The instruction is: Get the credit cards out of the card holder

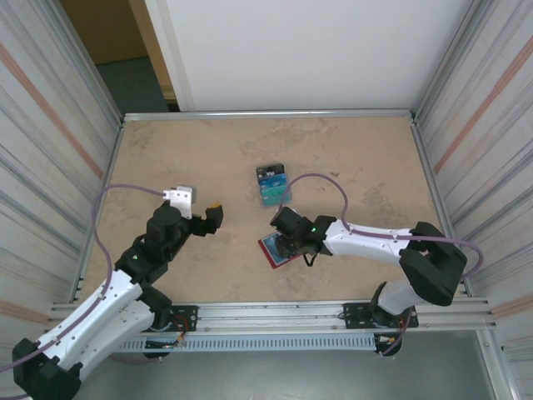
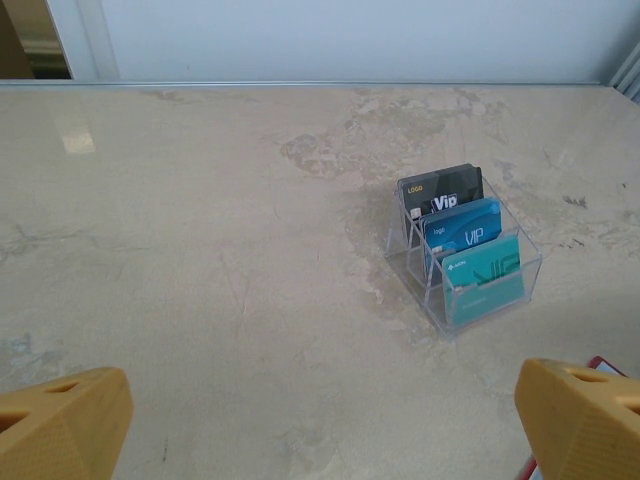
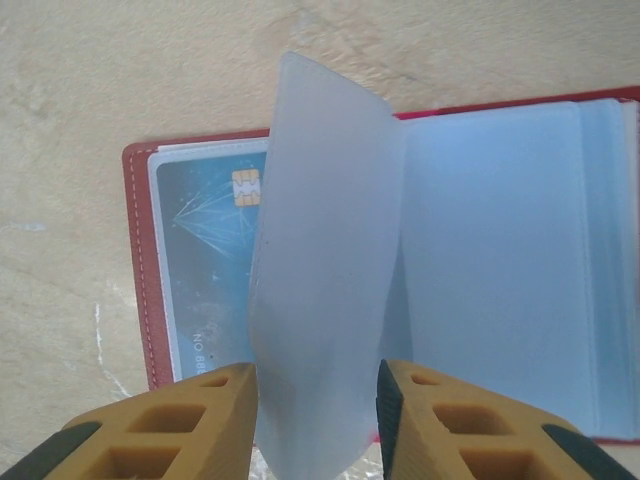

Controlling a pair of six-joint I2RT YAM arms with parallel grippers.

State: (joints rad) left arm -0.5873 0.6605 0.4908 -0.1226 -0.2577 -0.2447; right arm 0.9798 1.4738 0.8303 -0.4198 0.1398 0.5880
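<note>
Our left gripper (image 1: 198, 204) gapes released; its wrist view gives us three credit cards (image 2: 463, 240) racked at the table (image 2: 200, 250) centre. By the near edge, the right wrist view details the open card holder (image 3: 137, 300), a sleeve (image 3: 320, 250) upright between right gripper (image 3: 315, 425) jaws; clamped or not, we cannot tell.

Bright, even light; soft shadows.

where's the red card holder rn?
Top view: the card holder lies open on the table, front centre, under the right pincer, just nearer the arms than the clear card rack.
</note>
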